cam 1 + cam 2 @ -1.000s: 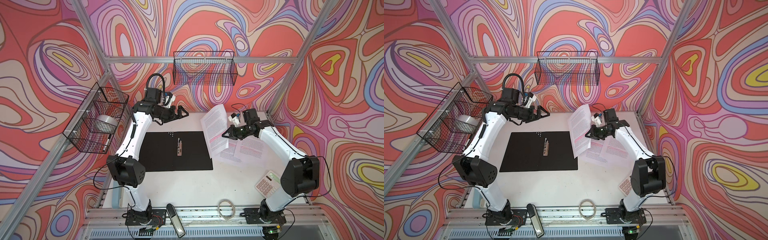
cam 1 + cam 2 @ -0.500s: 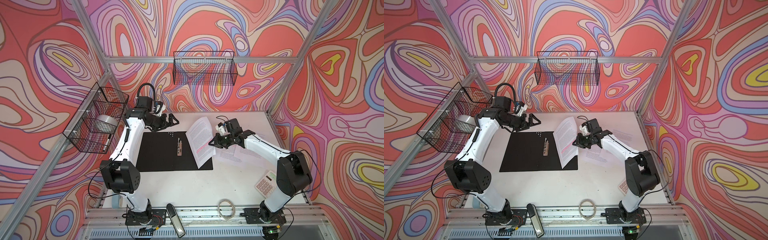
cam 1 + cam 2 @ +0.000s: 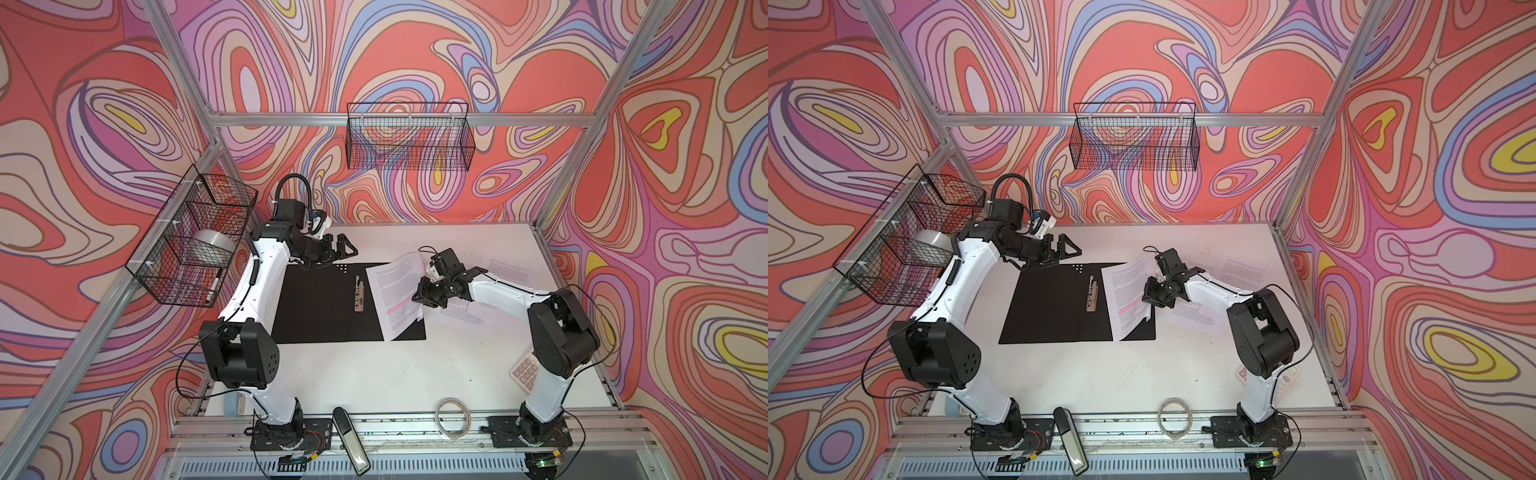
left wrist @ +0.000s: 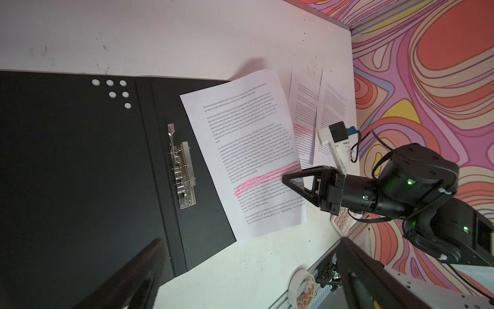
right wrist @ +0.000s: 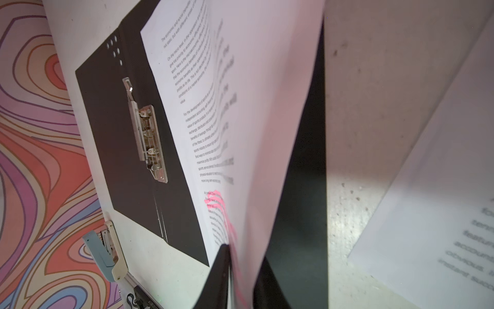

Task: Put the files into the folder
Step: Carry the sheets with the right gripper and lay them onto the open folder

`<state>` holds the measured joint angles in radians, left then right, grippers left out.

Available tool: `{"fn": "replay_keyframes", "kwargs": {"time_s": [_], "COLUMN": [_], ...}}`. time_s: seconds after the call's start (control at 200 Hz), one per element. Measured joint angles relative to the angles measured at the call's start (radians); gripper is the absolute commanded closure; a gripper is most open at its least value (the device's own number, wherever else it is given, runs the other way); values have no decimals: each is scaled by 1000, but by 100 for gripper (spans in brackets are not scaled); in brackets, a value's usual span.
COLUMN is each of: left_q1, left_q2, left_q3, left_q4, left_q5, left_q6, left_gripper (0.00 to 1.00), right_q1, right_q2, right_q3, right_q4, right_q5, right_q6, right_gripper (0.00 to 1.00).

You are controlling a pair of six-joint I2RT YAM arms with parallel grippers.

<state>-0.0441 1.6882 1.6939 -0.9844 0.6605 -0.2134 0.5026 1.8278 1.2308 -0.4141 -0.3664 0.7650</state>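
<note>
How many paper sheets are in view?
3. One sheet lies partly on the open folder, its edge at the right claw; a second sheet and a third sheet lie on the table beside it. More may hide underneath.

Robot lab cell: aluminium frame [image 3: 399, 119], swirl-printed walls [image 3: 104, 104], two bolted-down robot arms [image 3: 266, 274].

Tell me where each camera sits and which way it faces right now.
Top views: high above the table's front edge, looking down and back; both arms, left hand and right hand show.
Left wrist: on the left arm, looking across the open folder to the sheet and right hand; its own fingers edge the picture.
Right wrist: on the right arm, looking along the sheet; its fingers flank it.
Shared: both wrist views show the folder's clip.
</note>
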Motion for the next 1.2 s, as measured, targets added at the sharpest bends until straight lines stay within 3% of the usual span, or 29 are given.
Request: {"fn": "replay_keyframes", "kwargs": {"time_s": [0.18,0.456,0.821,0.876,0.946,1.202], "left_q1": [0,0,0,0,0,0], "left_q2": [1,4,4,4,4,3], "left_q3": [-3,-14,-30,-40,-49,-75], "left_q4": [0,1,1,0,-1,0], "left_q5": [14,23,24,24,24,23], "left_q6": [0,0,2,4,5,20], "left_gripper": [0,0,0,0,0,0], "right_q1": [31,69,88,90,94,101], "right_q2": [1,24,68,69,69,105], "right_q3": [18,62,72,77,83,145], "right_q4": [-58,-151,-201,-204,-207,-222], "right_q5": [60,153,195,196,197,196], "right_q6": [7,-2,-5,-5,-8,-28], "right_gripper": [64,51,47,41,39,38]}}
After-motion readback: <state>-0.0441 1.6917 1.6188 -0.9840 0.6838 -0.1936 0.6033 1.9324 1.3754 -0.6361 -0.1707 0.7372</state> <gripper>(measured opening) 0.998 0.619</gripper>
